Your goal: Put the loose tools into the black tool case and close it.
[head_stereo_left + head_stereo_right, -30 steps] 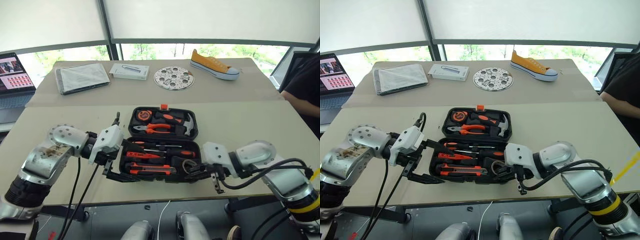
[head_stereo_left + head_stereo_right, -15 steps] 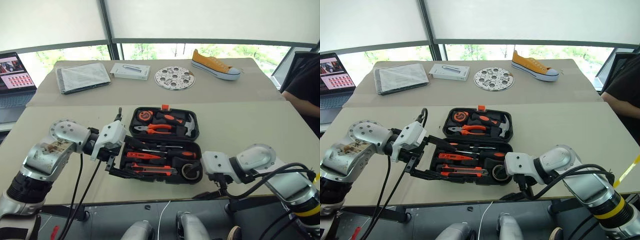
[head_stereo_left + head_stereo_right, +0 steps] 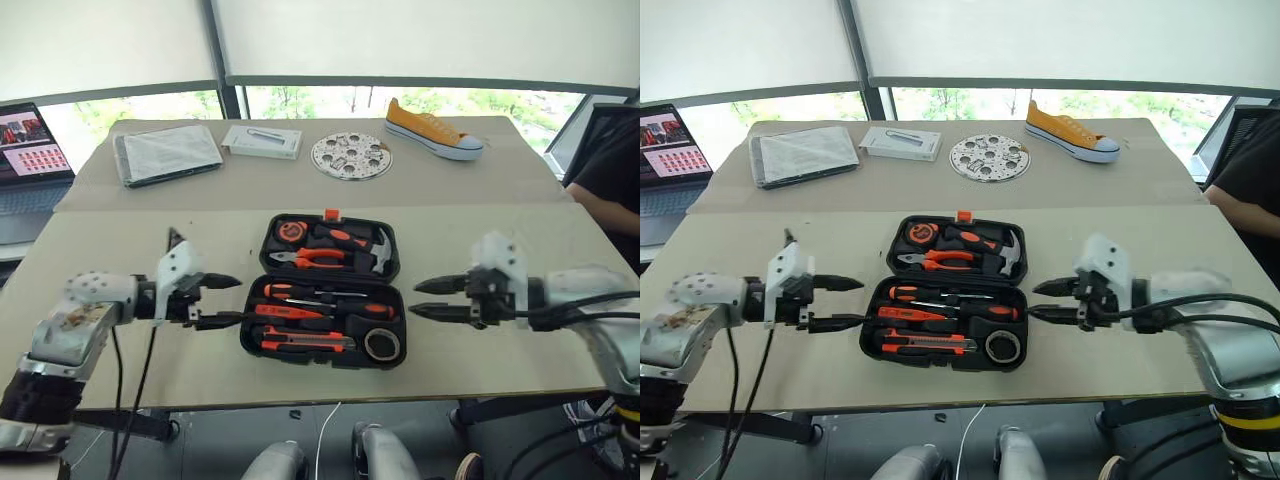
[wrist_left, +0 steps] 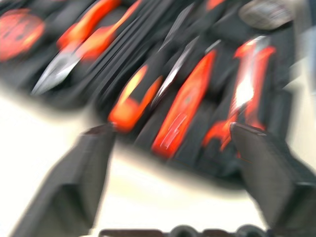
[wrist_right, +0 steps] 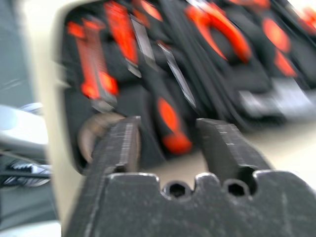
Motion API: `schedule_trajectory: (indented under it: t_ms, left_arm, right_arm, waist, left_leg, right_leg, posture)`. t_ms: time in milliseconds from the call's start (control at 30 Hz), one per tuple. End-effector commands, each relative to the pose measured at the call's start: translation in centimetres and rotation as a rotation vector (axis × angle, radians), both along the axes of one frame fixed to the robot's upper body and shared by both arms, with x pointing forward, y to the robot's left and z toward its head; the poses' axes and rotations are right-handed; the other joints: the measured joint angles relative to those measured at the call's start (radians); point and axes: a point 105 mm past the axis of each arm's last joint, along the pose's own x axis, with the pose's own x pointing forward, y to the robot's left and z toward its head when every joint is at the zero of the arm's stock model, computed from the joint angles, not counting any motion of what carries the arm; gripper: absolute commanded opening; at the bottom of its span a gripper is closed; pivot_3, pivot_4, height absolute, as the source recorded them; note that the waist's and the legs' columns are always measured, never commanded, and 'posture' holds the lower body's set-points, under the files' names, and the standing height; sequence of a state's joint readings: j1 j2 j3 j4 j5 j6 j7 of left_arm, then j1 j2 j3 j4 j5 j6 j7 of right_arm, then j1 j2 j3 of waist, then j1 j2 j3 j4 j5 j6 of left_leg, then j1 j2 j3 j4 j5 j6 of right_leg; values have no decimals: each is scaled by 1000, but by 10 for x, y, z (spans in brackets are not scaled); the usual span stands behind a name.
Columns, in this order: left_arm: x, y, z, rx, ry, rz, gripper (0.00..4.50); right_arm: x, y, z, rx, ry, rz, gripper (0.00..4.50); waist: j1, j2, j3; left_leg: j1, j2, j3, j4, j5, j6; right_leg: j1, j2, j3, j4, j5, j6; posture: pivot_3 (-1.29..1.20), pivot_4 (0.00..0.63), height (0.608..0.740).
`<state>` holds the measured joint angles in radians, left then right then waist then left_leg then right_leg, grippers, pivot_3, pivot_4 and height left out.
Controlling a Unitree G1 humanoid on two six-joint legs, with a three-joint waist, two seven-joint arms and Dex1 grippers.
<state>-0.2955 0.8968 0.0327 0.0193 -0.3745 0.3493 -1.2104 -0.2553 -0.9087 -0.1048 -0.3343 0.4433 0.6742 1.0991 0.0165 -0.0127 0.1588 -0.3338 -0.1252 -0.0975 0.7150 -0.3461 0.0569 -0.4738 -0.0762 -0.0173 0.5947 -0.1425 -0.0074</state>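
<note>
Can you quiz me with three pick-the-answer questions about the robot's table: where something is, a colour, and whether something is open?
1. Where is the small dark tape roll?
A. in the black plastic tool case
B. on the far table
C. in a gripper

2. What colour is the canvas shoe?
A. blue
B. yellow-orange
C. green

3. The tool case is
A. shut
B. open
C. upside down

Answers: 1 A, it lies in the case's near right corner. 2 B, yellow-orange with a white sole. 3 B, both halves lie flat, showing tools.
</note>
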Motion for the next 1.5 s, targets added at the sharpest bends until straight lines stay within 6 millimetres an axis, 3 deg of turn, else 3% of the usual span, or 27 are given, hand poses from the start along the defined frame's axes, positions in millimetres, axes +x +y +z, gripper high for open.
schedule_trajectory:
  t_ms: [33,100,233,433,667,933,1100,1200,1300,1367,1500]
  left_arm:
    - [11,14,4,34,-79,66,2220]
    - [16,15,-4,53,-86,70,1527]
    - [27,1,-15,43,-95,43,35]
    - [23,-29,-20,7,-62,-60,35]
    - [-7,-48,-14,-63,17,-197,35]
    - [-34,-45,-25,-27,66,-217,35]
    - [-25,-14,-38,65,77,-45,35]
    - [-14,10,-34,81,84,74,677]
    - [10,23,-9,-93,136,265,1823]
    - [21,23,2,-186,171,330,2431]
    - [49,3,17,-360,311,431,3689]
  right_arm:
    - [10,-17,2,-8,-72,-87,663]
    - [13,-18,-9,-38,-77,-88,85]
    - [17,-9,-29,-113,-109,-29,0]
    - [29,13,-38,-164,-197,43,0]
    - [5,34,-33,-118,-196,220,0]
    - [-18,20,-42,-171,-160,236,0]
    - [-8,-14,-47,-258,-130,70,0]
    - [-6,-29,-39,-230,-80,-14,756]
    - [6,-31,-14,-65,-29,-141,1814]
    - [14,-30,-5,8,-8,-193,2411]
    - [45,-11,11,149,49,-274,3750]
  waist:
    - [0,0,0]
    - [-2,0,0]
    - [-3,0,0]
    - [-9,0,0]
    - [-5,0,0]
    - [-4,0,0]
    - [-4,0,0]
    - [-4,0,0]
    - [-4,0,0]
    - [-4,0,0]
    - [-4,0,0]
  left_leg:
    - [0,0,1,0,0,0]
    - [1,0,2,1,0,0]
    - [2,0,2,0,0,0]
    - [1,0,3,1,0,0]
    - [0,0,2,1,0,0]
    - [0,1,2,0,0,0]
    - [2,1,2,0,0,0]
    - [2,1,2,0,0,0]
    - [2,1,2,0,0,0]
    - [2,1,2,0,0,0]
    - [3,1,2,2,0,0]
  right_leg:
    - [0,0,0,0,0,0]
    - [1,-1,1,0,0,0]
    - [2,0,2,1,0,0]
    - [0,0,2,1,0,0]
    - [-1,0,1,0,0,0]
    - [-1,0,2,0,0,0]
    - [1,0,2,1,0,0]
    - [1,0,2,1,0,0]
    - [1,1,2,1,0,0]
    - [1,1,2,1,0,0]
    - [3,0,2,1,1,0]
  posture:
    - [0,150,737]
    - [0,150,737]
    - [0,150,737]
    - [0,150,737]
    - [0,150,737]
    - [0,150,737]
    - [0,150,737]
    - [0,150,737]
    - [0,150,737]
    - [0,150,737]
    - [0,150,737]
